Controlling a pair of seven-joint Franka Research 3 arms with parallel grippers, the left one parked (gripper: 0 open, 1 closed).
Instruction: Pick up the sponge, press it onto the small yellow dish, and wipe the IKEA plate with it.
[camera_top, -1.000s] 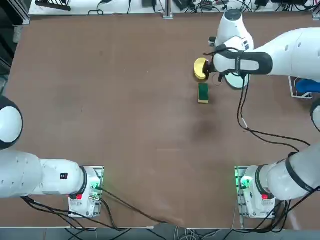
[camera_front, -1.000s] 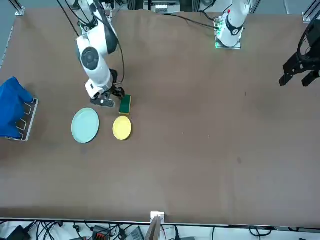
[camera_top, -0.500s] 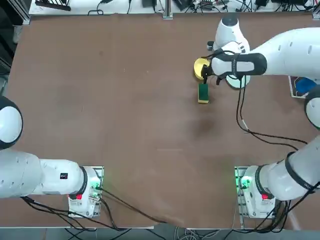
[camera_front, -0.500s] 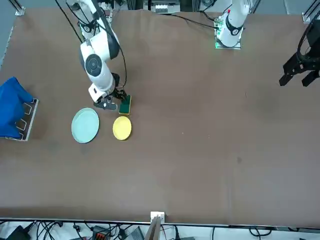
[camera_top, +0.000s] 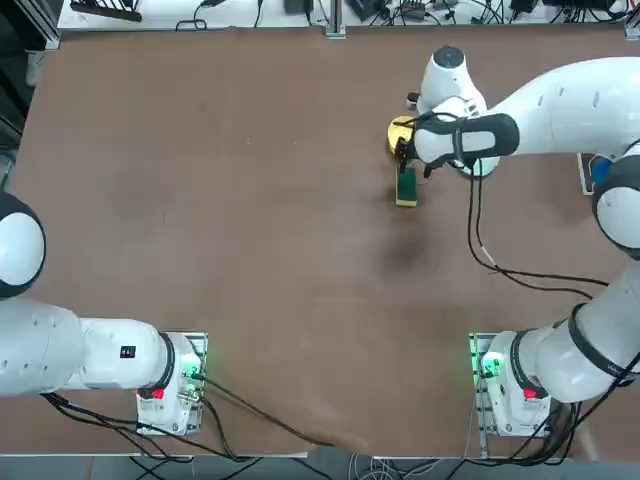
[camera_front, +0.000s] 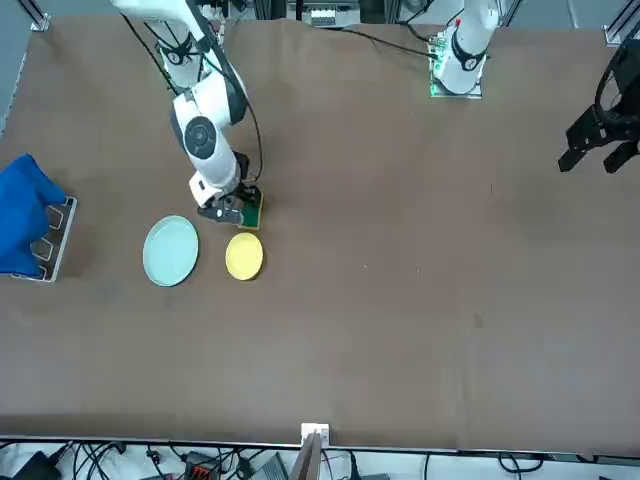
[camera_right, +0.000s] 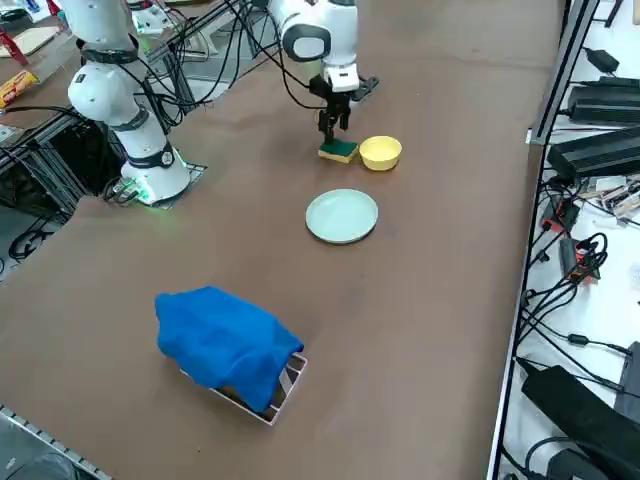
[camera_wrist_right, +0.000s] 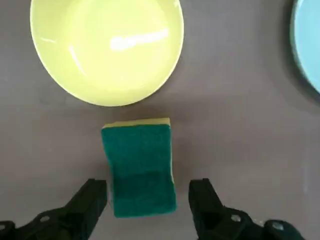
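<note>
The right end effector (camera_wrist_right: 149, 197) hangs over the sponge (camera_wrist_right: 139, 168), fingers pointing down and spread apart, one dark fingertip (camera_wrist_right: 90, 197) on each long side of the block with a gap left on both sides, so nothing is gripped. In the wrist view the near end of the sponge sits between the two fingertips while its far end, where the yellow layer shows as a thin strip, points toward the small yellow dish (camera_wrist_right: 106, 47).

The sponge lies flat on the brown tabletop (camera_top: 250, 230), green face up, just beside the dish but not touching it (a narrow band of bare tabletop separates them). From overhead the sponge (camera_top: 406, 187) is on the near side of the dish (camera_top: 401, 135), in the far right part of the tabletop, and the end effector (camera_top: 406, 158) partly covers both. The IKEA plate (camera_right: 342, 215) sits flat just right of the dish, mostly hidden under the white arm in the overhead view but plain from the side, where the dish (camera_right: 380, 152) and the sponge (camera_right: 338, 150) lie just beyond it. In the front view the plate (camera_front: 170, 251) and the dish (camera_front: 244, 255) sit side by side, apart, with the end effector (camera_front: 232, 209) over the sponge (camera_front: 252, 207) behind them.

Toward the right edge of the tabletop, well apart from the dishes, a blue cloth (camera_right: 225, 343) is draped over a small tray.
</note>
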